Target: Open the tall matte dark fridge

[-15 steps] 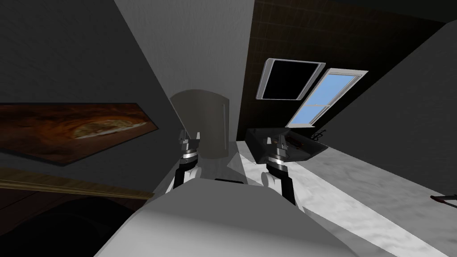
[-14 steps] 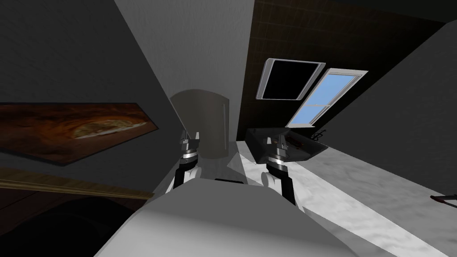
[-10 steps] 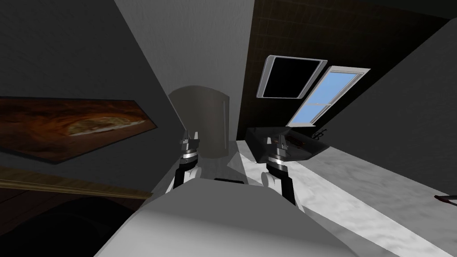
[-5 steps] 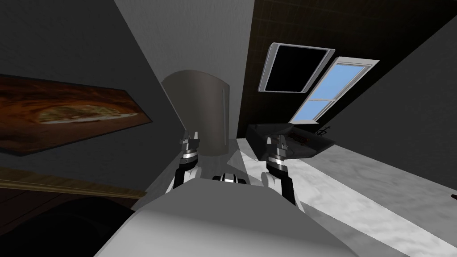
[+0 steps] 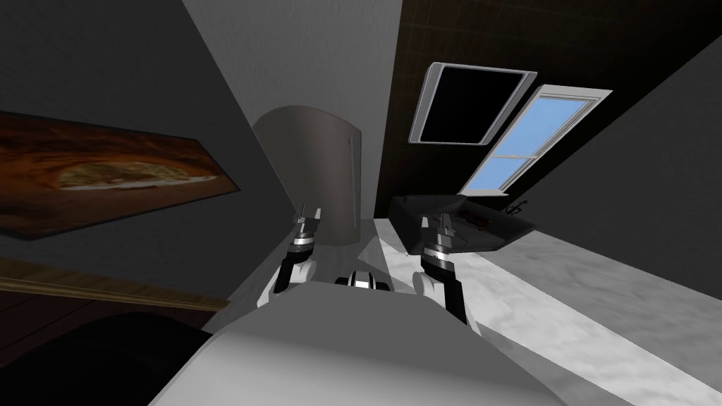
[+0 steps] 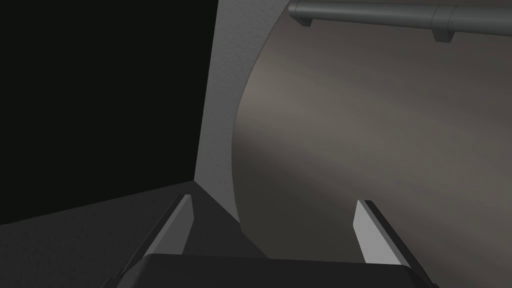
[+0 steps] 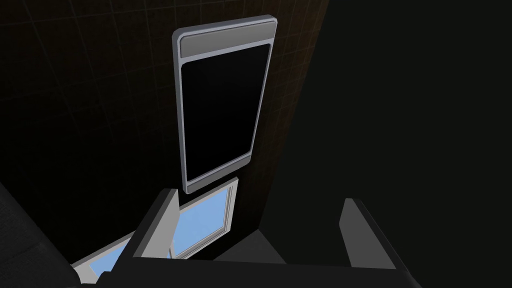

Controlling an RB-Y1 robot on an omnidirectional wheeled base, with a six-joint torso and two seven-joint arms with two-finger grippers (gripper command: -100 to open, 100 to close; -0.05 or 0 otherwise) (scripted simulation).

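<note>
The tall fridge (image 5: 310, 176) is a matte grey-brown block with a rounded top, standing straight ahead against the grey wall. A thin vertical handle (image 5: 351, 180) runs along its right edge. My left gripper (image 5: 309, 214) is held up before the lower part of the door, open and holding nothing. In the left wrist view the door (image 6: 375, 130) is beyond the open left gripper (image 6: 277, 227), and the grey handle bar (image 6: 400, 17) lies well past the fingertips. My right gripper (image 5: 438, 224) is raised to the right of the fridge, and the right wrist view has it (image 7: 262, 227) open and empty.
A dark sofa stands just right of the fridge, behind my right gripper. On the dark tiled wall above it are a light-framed black panel (image 5: 472, 106) and a window (image 5: 536, 141). A large painting (image 5: 106, 173) hangs on the left wall. Pale marbled floor (image 5: 564, 296) stretches to the right.
I have moved closer, so the fridge looks larger and taller, and the window and painting have slid outward. My left gripper has lifted slightly toward the door. The right arm kept its pose.
</note>
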